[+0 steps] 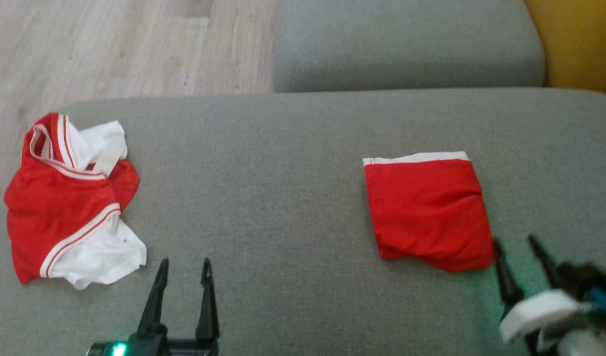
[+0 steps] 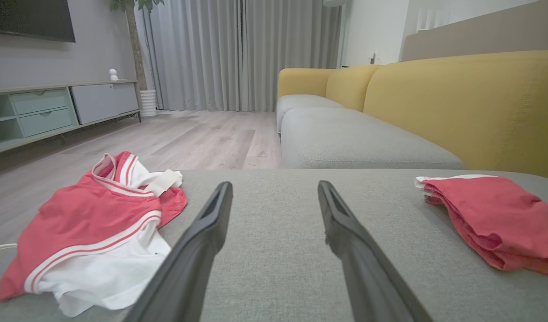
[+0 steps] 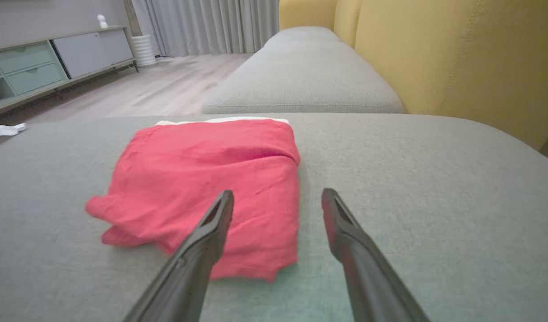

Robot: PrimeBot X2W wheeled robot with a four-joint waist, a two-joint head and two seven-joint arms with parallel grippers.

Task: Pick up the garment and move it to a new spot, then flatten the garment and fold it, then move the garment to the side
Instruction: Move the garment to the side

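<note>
A crumpled red and white garment (image 1: 65, 202) (image 2: 90, 223) lies at the left end of the grey seat cushion (image 1: 283, 173). A folded red garment (image 1: 426, 210) (image 3: 211, 179) with a white band along its far edge lies flat toward the right. My left gripper (image 1: 184, 264) (image 2: 275, 185) stands open just right of the crumpled garment, touching nothing. Open as well, my right gripper (image 1: 514, 241) (image 3: 278, 193) hovers at the folded garment's near right corner with nothing between its fingers.
A second grey seat cushion (image 1: 407, 44) lies beyond this one, with the yellow backrest (image 1: 580, 39) to the right. Wooden floor (image 1: 110, 44) drops off past the cushion's left and far-left edges. A low cabinet (image 2: 55, 112) stands across the room.
</note>
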